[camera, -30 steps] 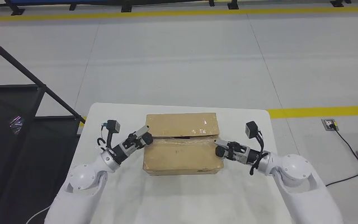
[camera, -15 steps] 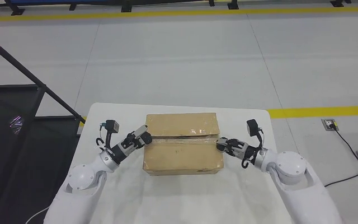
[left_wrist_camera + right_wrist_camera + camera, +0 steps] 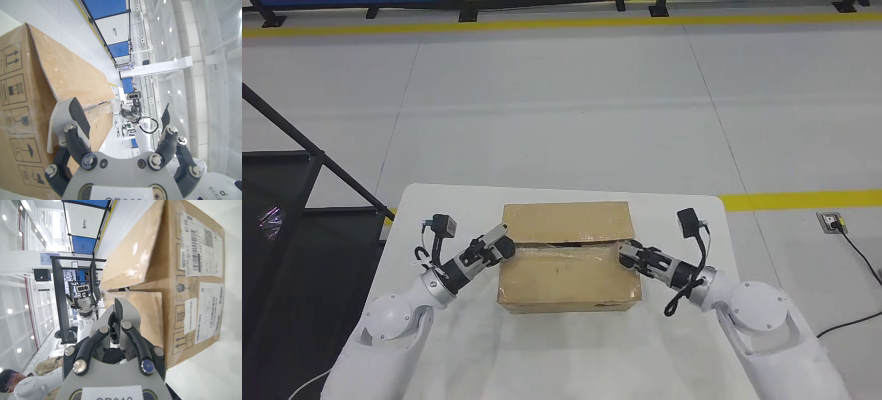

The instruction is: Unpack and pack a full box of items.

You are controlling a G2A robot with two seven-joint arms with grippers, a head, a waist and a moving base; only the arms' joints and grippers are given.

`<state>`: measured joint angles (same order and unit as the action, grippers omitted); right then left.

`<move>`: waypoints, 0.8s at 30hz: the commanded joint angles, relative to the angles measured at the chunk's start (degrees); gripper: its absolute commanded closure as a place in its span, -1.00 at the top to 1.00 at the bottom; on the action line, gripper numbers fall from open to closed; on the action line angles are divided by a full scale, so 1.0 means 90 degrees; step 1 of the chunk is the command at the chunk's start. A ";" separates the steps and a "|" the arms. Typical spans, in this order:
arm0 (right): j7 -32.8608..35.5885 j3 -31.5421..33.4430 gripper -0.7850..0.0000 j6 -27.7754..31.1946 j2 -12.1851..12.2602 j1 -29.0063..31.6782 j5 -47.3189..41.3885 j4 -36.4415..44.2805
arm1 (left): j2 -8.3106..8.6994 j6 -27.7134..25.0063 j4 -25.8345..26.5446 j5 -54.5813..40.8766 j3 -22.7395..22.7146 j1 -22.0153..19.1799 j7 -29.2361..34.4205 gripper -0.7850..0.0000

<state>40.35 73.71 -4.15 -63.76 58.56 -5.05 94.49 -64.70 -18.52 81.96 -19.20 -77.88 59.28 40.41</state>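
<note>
top: cardboard box (image 3: 567, 255) mid-bench (image 3: 442, 205), flaps down; left gripper (image 3: 504, 243) at 1 end, right gripper (image 3: 627, 255) at the other | left wrist: wide-spread fingers (image 3: 77, 111) beside top seam | right wrist: fingers pressed together at seam end

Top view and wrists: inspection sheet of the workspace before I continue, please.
Surface: white table.
Job's things: cardboard box mid-table, flaps down, dark gap along the top seam, loose clear tape there.
Clutter: nothing seen.
Grippers: left gripper open at the box's left end, one finger at the flap's edge; right gripper shut at the right end, by the seam.
Cables: black cable looped at the right wrist; floor cable beyond the table.
Surroundings: grey floor, yellow lines; black frame left of the table.
</note>
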 commanded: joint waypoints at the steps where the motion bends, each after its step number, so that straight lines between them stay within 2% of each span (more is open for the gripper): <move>1: -0.0154 -0.0021 -1.00 0.0148 -0.0006 0.0024 0.0091 0.0107 | 0.0003 0.0000 0.0026 0.0002 -0.0014 0.0015 -0.0003 1.00; 14: -0.1384 -0.0286 -1.00 0.1364 -0.0077 0.0148 0.1027 0.0428 | 0.0002 0.0056 0.0239 -0.0025 -0.0008 0.0036 -0.0009 1.00; 19: -0.1623 -0.0388 -1.00 0.1403 -0.0114 0.0122 0.1192 0.0375 | -0.0023 0.0139 0.0301 0.0020 0.0106 -0.0071 -0.0099 1.00; 24: -0.1674 -0.0413 -1.00 0.1577 -0.0133 0.0105 0.1262 0.0307 | -0.0063 0.0272 0.0098 0.0107 0.0297 -0.0294 -0.0170 1.00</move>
<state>25.40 69.99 9.57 -64.94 59.45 6.03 97.35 -65.17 -16.37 83.40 -18.48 -75.71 57.16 38.87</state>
